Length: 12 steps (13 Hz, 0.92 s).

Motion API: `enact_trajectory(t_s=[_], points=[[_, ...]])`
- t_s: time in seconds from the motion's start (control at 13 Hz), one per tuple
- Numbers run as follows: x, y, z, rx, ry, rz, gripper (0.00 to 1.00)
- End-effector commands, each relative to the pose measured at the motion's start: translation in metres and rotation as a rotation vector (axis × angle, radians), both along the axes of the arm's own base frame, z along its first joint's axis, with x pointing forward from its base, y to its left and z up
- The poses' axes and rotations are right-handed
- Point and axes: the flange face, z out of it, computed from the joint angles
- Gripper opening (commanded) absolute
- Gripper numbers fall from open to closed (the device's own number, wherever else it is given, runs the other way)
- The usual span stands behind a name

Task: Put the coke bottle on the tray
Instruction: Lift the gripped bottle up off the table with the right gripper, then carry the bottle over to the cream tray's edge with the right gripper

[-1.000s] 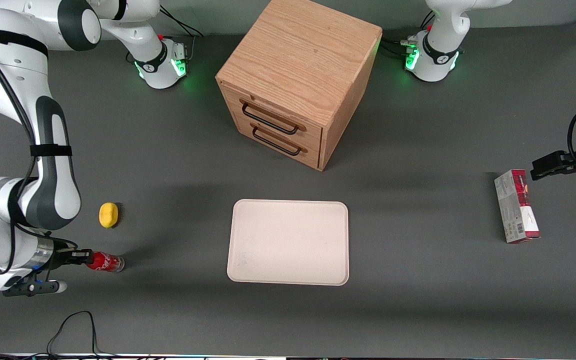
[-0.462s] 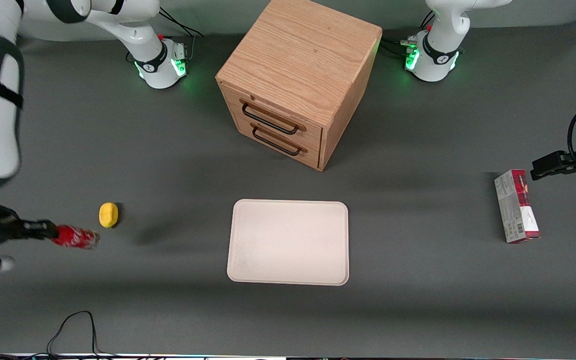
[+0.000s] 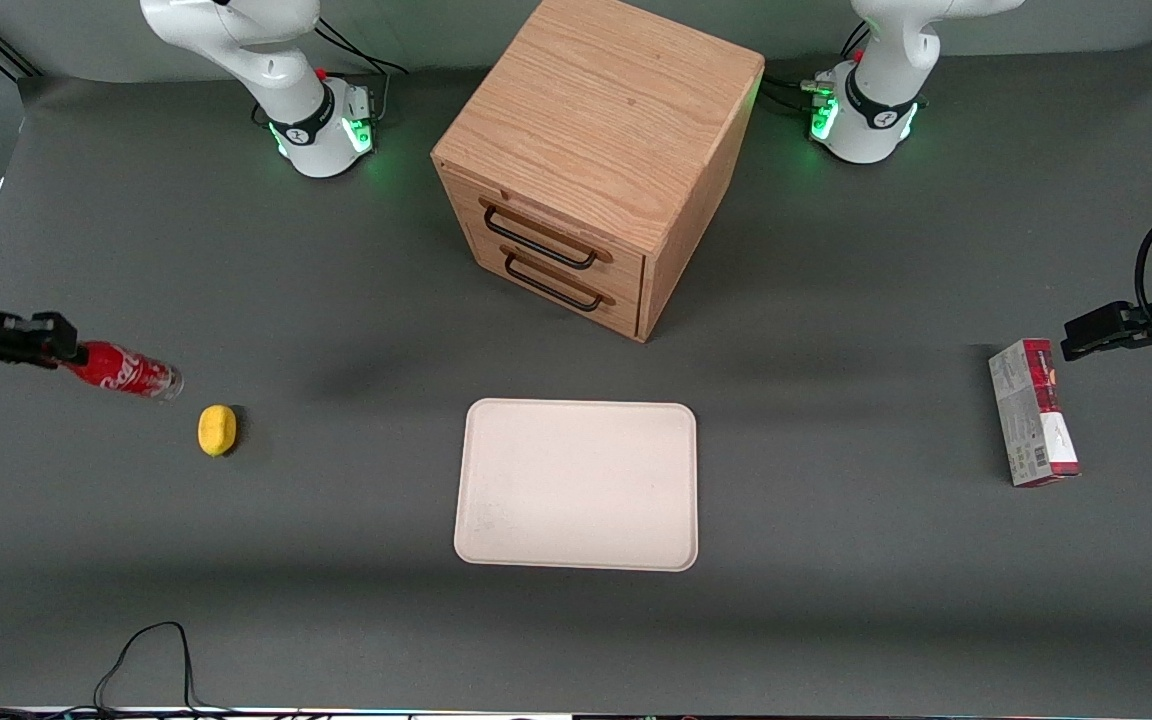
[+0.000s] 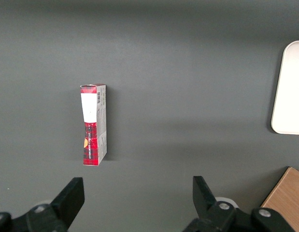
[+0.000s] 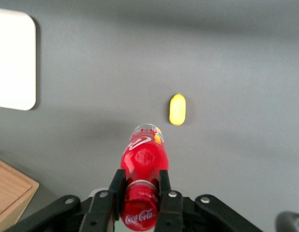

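Gray counter (image 3: 836,620) lies below while the hand (image 3: 54,348) pinches the coke bottle (image 3: 124,370) by its neck — lifted near the lemon (image 3: 217,430), well apart from the tray (image 3: 576,485) — so it can travel there.

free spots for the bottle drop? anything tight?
The tray is bare edge to edge. Open mat lies between the lemon and the tray, and between the tray and the carton. Tightest spot is between the tray and the drawers. The claw, shut on the coke bottle, hangs above the mat near the lemon.
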Motion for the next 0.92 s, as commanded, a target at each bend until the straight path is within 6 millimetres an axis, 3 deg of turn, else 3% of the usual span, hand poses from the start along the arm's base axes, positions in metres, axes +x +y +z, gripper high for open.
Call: enact_trajectory(t_s=[0.0, 0.15, 0.38, 0.69, 0.85], points=[[-0.021, 0.002, 0.004, -0.006, -0.009, 0.025, 0.0], [-0.014, 0.022, 0.003, -0.01, -0.014, 0.008, 0.0], [0.027, 0.083, -0.023, -0.035, -0.004, -0.08, 0.0], [0.099, 0.201, -0.077, -0.044, -0.048, -0.232, 0.0], [0.115, 0.251, -0.107, 0.003, -0.069, -0.276, 0.0]])
